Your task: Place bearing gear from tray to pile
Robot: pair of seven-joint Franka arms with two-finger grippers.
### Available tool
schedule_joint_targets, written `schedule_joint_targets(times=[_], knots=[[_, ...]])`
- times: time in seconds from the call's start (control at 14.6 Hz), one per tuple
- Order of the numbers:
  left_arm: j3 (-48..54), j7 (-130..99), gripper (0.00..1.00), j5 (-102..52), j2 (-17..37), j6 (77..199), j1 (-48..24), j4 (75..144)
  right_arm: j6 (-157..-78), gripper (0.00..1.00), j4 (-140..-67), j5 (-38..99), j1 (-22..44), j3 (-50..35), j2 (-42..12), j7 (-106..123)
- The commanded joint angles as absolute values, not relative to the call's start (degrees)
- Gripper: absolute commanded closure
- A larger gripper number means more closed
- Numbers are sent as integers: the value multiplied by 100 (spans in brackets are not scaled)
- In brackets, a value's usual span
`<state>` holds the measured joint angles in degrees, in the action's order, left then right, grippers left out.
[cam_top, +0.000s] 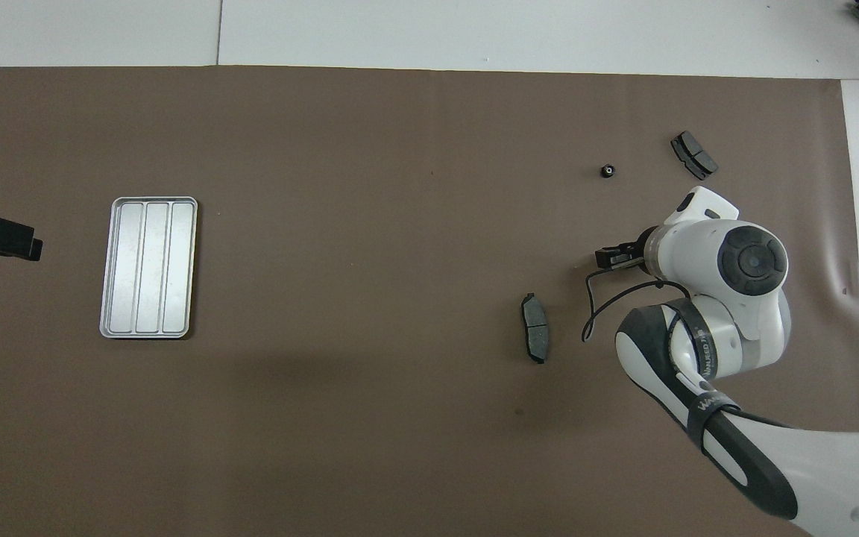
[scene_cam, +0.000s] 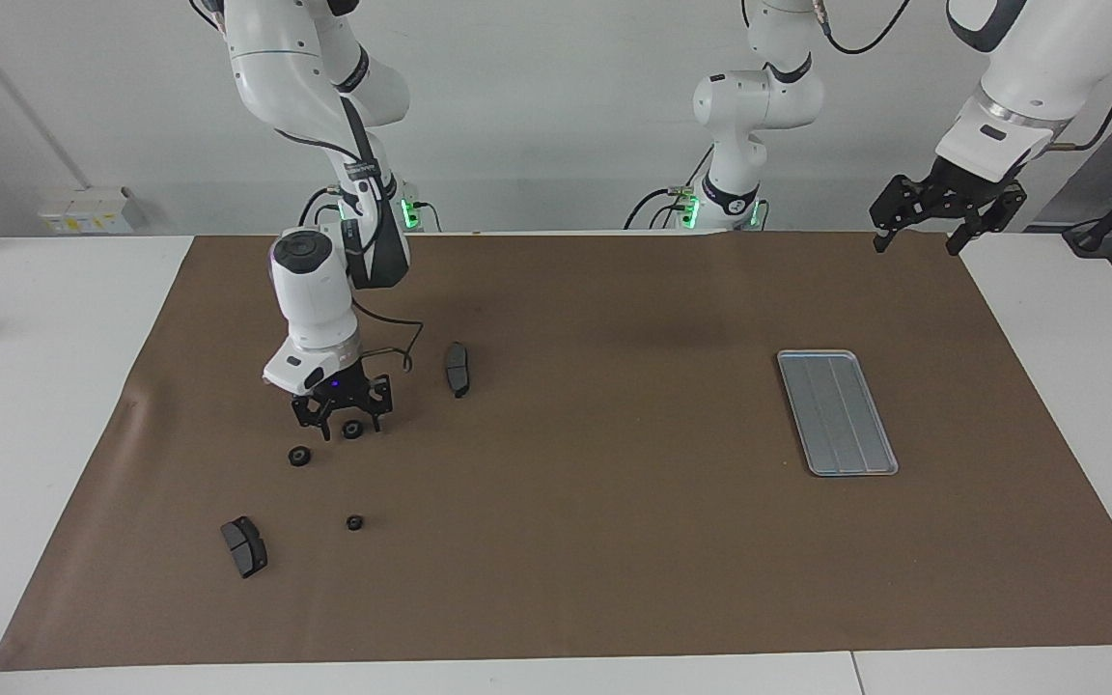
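Observation:
The grey tray [scene_cam: 836,412] lies empty toward the left arm's end of the table; it also shows in the overhead view [cam_top: 148,267]. My right gripper [scene_cam: 351,425] is low over the mat, open, with a black bearing gear [scene_cam: 352,430] between its fingertips. A second gear [scene_cam: 299,456] lies just beside it, and a smaller one [scene_cam: 354,522] farther from the robots [cam_top: 607,171]. Two dark brake pads [scene_cam: 458,369] [scene_cam: 243,545] of the pile lie around them. The white half-ring bracket is out of view. My left gripper [scene_cam: 916,246] waits open, raised over the mat's corner.
The brown mat [scene_cam: 614,541] covers most of the white table. In the overhead view my right wrist [cam_top: 728,261] hides the gears under it. A cable [scene_cam: 402,338] loops beside the right wrist.

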<state>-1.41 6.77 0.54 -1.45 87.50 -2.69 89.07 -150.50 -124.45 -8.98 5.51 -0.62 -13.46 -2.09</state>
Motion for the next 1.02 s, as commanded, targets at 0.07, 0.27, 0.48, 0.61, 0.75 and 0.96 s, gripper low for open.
schedule_joint_targets(times=[0.07,0.27,0.48,0.61,0.75,0.96], knots=[[-53,624,0,193,-255,8728,-185,8982,-13487,0,-11508,-791,448,-149,-1187,-509],[-61,580,0,193,-264,8675,-167,8991,-12580,0,-10961,-774,396,-115,-915,-782],[-105,580,0,193,-281,8648,-158,9035,-11754,0,-10697,-291,72,-79,-468,-844],[-105,580,0,193,-281,8648,-167,9035,-11086,0,-10487,-272,-43,-79,-168,-844],[-105,580,0,193,-281,8648,-167,9035,-10375,0,-10101,-272,-219,-79,25,-818],[-105,580,0,193,-281,8648,-167,9035,-9311,0,-9161,-116,-142,121,9,-669]])
